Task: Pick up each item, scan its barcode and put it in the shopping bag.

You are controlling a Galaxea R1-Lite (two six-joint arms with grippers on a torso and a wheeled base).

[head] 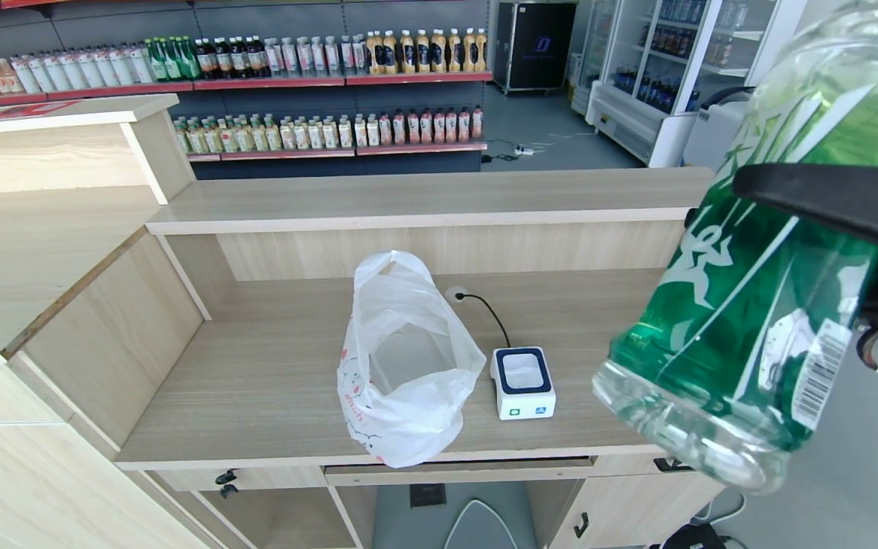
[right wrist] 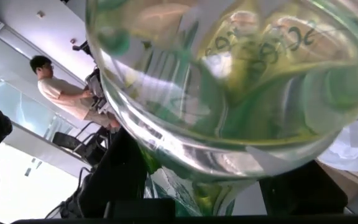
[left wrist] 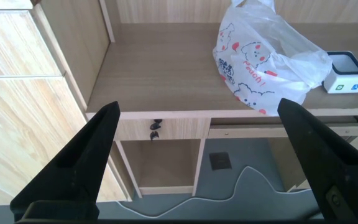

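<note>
A green-labelled clear bottle (head: 744, 305) is pinched between the fingers of the right end effector (head: 854, 252) and is held tilted in the air, off to the right of the worktop (head: 256, 396); its barcode (head: 816, 374) is seen on the label near the base. On the worktop a white shopping bag (head: 401, 366) is stood with its mouth open; a white scanner (head: 523, 381) is set just beside it, and a black cable (head: 488, 309) is run from behind it. The left end effector (left wrist: 197, 106) is held spread and empty, off the worktop's front edge, left of the bag.
</note>
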